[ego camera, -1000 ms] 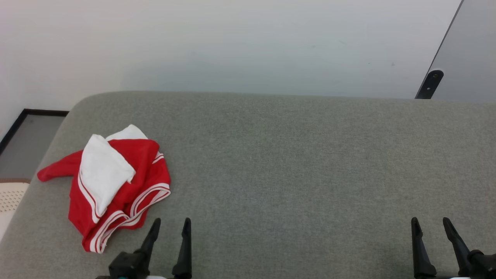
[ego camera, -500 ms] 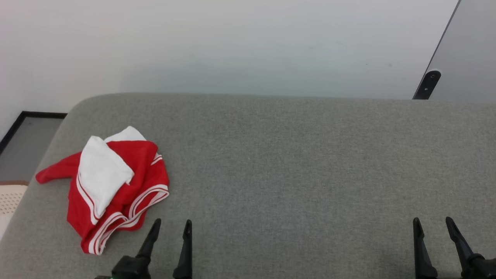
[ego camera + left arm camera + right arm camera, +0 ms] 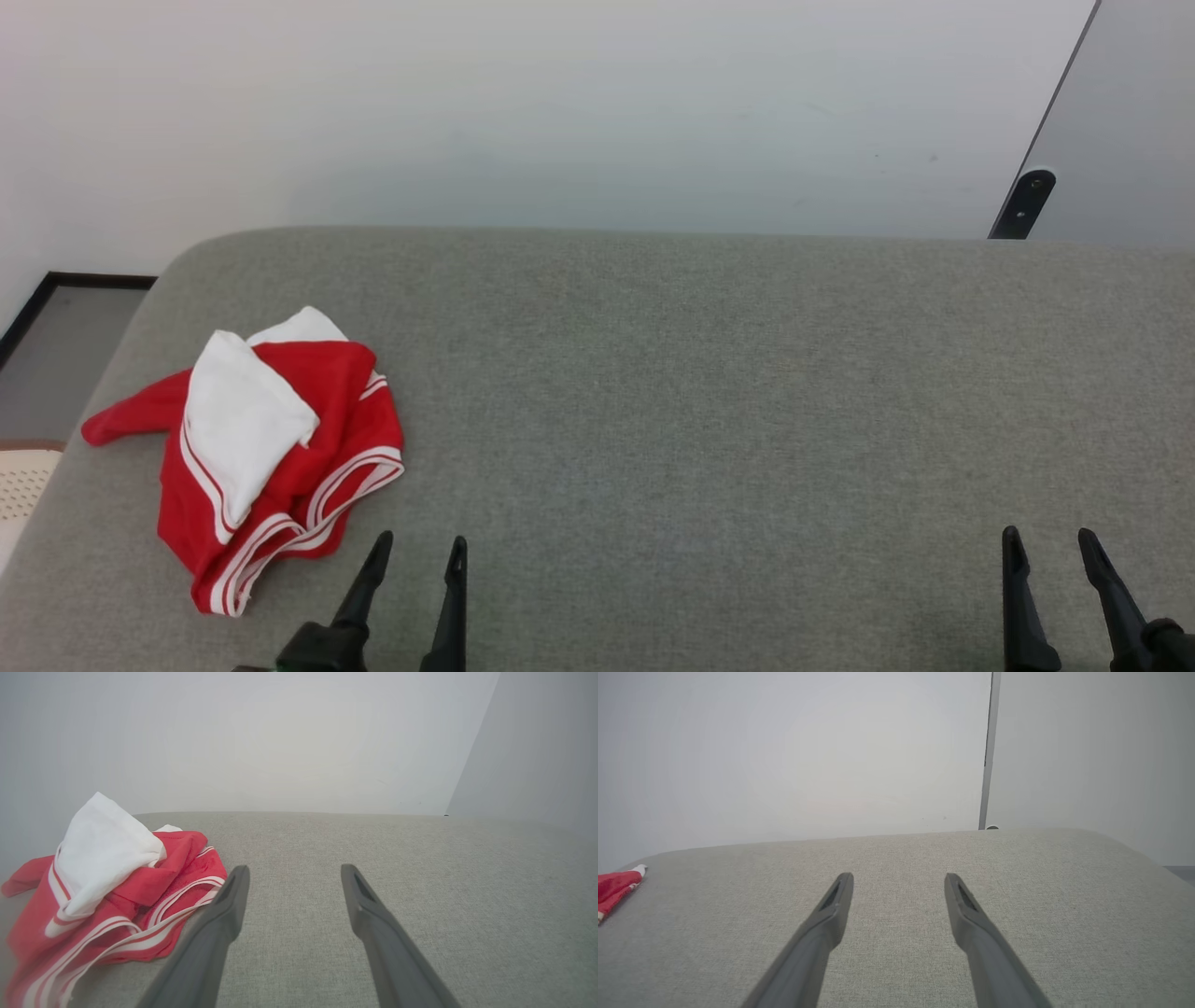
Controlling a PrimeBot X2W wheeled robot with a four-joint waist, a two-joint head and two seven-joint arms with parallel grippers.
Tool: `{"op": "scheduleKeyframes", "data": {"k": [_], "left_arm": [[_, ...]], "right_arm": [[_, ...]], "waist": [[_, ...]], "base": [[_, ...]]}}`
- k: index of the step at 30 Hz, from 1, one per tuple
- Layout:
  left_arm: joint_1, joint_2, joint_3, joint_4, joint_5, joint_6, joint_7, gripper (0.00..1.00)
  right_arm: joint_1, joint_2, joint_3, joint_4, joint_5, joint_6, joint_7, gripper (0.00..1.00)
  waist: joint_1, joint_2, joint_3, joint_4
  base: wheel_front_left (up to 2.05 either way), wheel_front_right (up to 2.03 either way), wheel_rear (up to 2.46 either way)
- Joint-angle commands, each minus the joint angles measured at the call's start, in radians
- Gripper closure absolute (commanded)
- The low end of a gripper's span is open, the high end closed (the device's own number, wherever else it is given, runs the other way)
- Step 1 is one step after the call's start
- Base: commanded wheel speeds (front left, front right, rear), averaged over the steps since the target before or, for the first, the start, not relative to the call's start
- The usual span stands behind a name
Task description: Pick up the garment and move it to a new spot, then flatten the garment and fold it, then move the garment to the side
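The garment (image 3: 280,457) lay crumpled at about nine o'clock on the grey padded surface (image 3: 709,392), just off my left jaws at ten o'clock and well apart from my right jaws, both pairs parted and empty, since I judged the pickup not yet begun.

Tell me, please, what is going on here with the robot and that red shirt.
Nothing is in hand yet. The garment, a red and white shirt, lies crumpled near the left end of the grey padded surface. The left claw is open just beside it, not touching it, and the right claw is open over bare fabric far to the right.
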Motion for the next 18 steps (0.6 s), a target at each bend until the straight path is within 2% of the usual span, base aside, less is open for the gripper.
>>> {"op": "scheduleKeyframes", "data": {"k": [1,18], "left_arm": [[0.007,0.002,0.002,0.002,-0.001,-0.004,-0.001,0.0],[0.004,0.002,-0.001,0.017,-0.028,-0.002,-0.001,0.0]], "right_arm": [[-0.003,0.001,0.003,0.0,0.015,0.006,-0.005,0.0],[0.01,0.002,0.007,-0.006,0.018,0.006,-0.005,0.0]], "waist": [[-0.0001,0.0,0.0,0.001],[-0.0001,0.0,-0.006,0.024]], "base": [[0.0,0.0,0.0],[0.0,0.0,0.0]]}}
